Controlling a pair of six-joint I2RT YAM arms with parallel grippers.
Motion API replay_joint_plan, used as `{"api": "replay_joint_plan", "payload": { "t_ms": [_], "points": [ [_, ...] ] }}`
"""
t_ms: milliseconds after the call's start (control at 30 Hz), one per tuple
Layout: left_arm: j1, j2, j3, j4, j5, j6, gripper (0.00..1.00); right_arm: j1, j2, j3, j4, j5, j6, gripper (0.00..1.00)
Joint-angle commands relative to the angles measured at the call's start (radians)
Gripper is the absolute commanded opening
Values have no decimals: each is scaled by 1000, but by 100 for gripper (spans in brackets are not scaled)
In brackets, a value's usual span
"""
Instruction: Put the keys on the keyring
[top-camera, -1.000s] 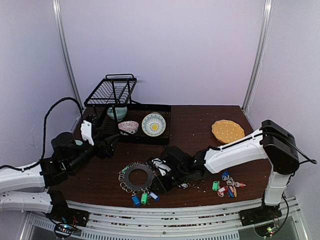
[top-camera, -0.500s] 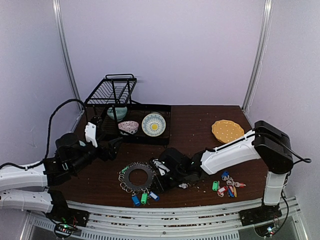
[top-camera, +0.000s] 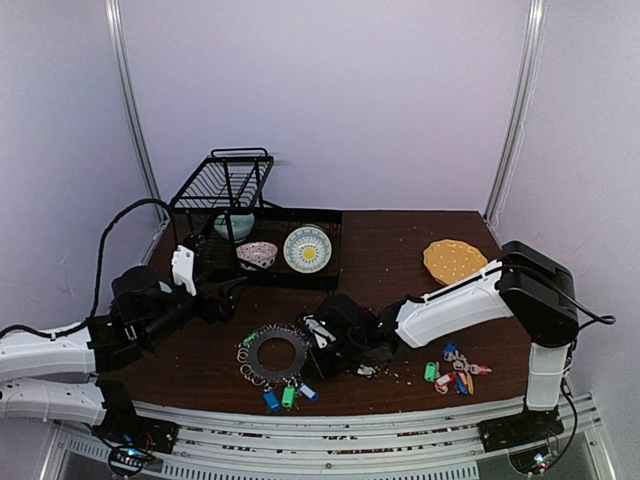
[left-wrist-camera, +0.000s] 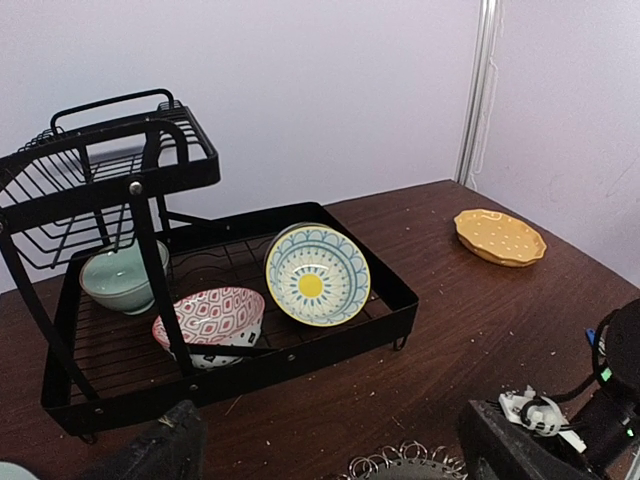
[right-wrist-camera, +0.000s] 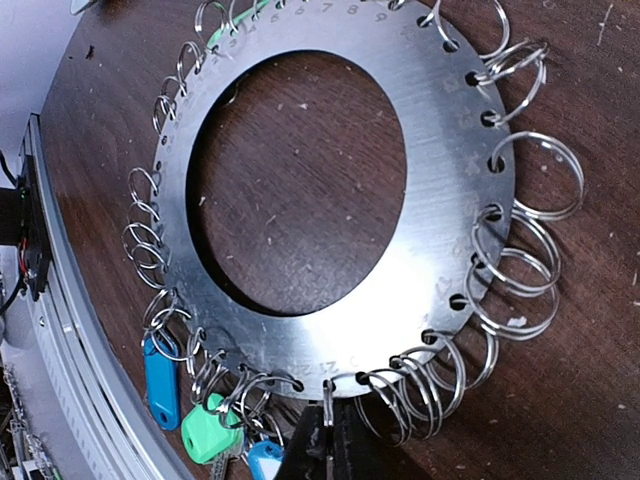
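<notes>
Dark grey flat metal keyring (top-camera: 257, 350): top view, at the right pincer's (top-camera: 314, 351) tips; blue, green tags hung.
Small silver keys (top-camera: 367, 371): loose behind that pincer, not yet on.
Right arm: stretched low, leftward.
Left pincer (left-wrist-camera: 330, 445): its wrist view, wide open, empty.
Right wrist view: fingertips (right-wrist-camera: 305, 450) pinched on small silver split ring (right-wrist-camera: 328, 395).

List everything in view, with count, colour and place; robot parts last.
keyring: one, dark grey with silver rings, blue and green tags; table's near edge.
keys: one small silver bunch; beside the right gripper.
tagged keys: one multicoloured pile; near right.
dish rack: one, black; far left.
bowls: three, teal, red-patterned, blue-yellow; in the rack.
plate: one, yellow; far right.
table: one, dark brown.
left gripper: open, facing the rack.
right gripper: shut on a keyring loop.
</notes>
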Motion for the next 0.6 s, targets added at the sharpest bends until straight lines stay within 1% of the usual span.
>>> {"api": "replay_joint_plan", "payload": {
  "t_ms": [0, 167, 300, 367, 467, 567],
  "points": [
    [-3, 19, 6, 28, 36, 16, 91, -6, -9, 9, -47, 25, -35, 0],
    [-3, 30, 15, 36, 99, 42, 91, -6, -68, 32, -128, 10, -176, 0],
    [-4, 34, 17, 68, 193, 71, 91, -6, -152, 50, -212, 12, -356, 0],
    [-4, 45, 22, 90, 262, 82, 89, -6, -195, 61, -250, 3, -441, 0],
    [-8, 72, 52, 92, 375, 100, 84, -7, -254, 102, -335, -15, -576, 0],
    [-34, 105, 99, 52, 483, 137, 72, -6, -309, 148, -407, -16, -683, 0]
  ]
}}
